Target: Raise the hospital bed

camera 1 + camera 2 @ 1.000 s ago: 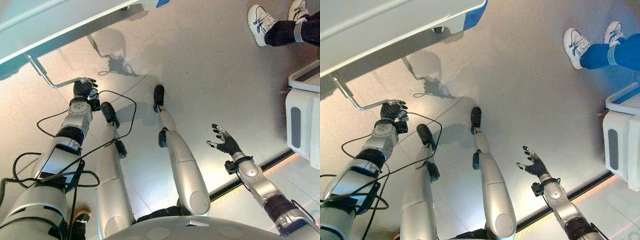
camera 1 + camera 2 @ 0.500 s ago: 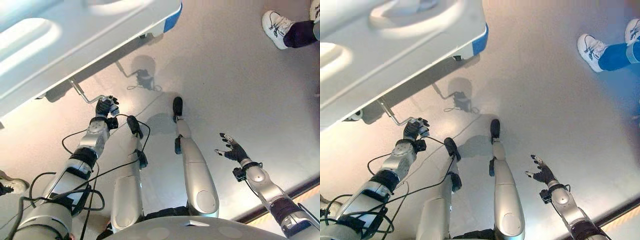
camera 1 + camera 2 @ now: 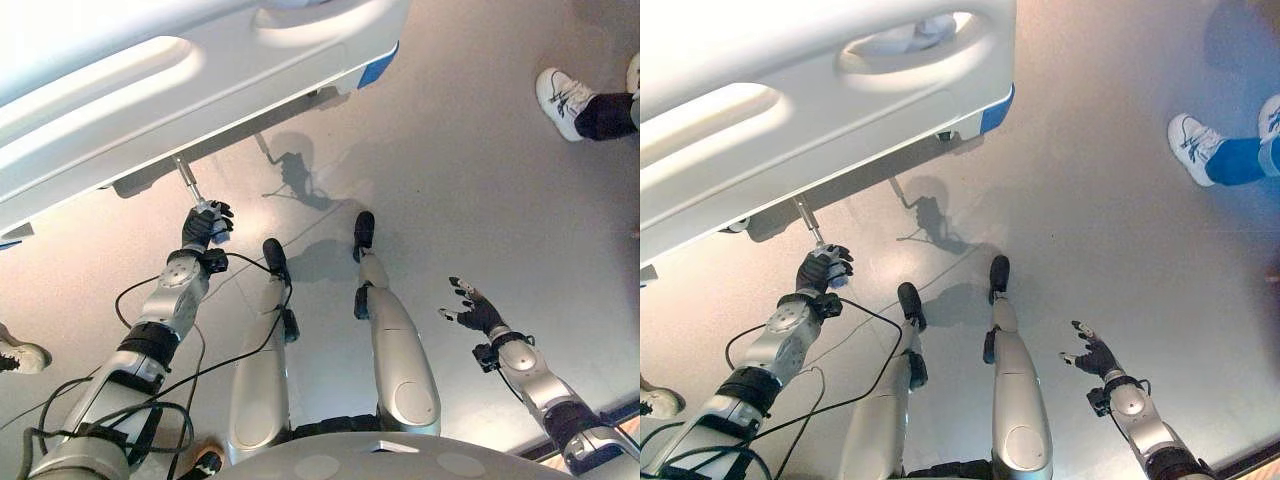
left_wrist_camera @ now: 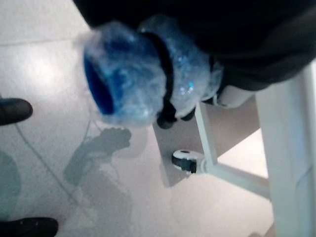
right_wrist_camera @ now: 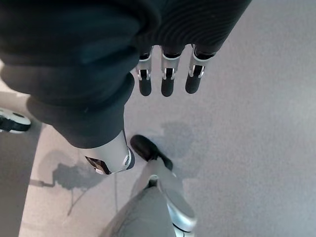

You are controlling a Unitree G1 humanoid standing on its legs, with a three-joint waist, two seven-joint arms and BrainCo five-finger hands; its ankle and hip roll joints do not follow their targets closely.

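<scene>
The white hospital bed with a blue corner spans the top of the eye views. A metal crank sticks out from under its footboard. My left hand is shut on the crank's handle, just below the bed's edge. In the left wrist view, the handle shows as a blue wrapped grip under the hand's dark cover. My right hand hangs open over the floor at the lower right, away from the bed, its fingers straight and holding nothing.
A person's white shoe and blue trouser leg stand on the floor at the upper right. Another shoe shows at the left edge. A bed caster sits on the frame under the bed.
The camera has tilted, so more of the bed shows. The crank's arm has swung round with my left hand shut on its handle. The right hand stays open.
</scene>
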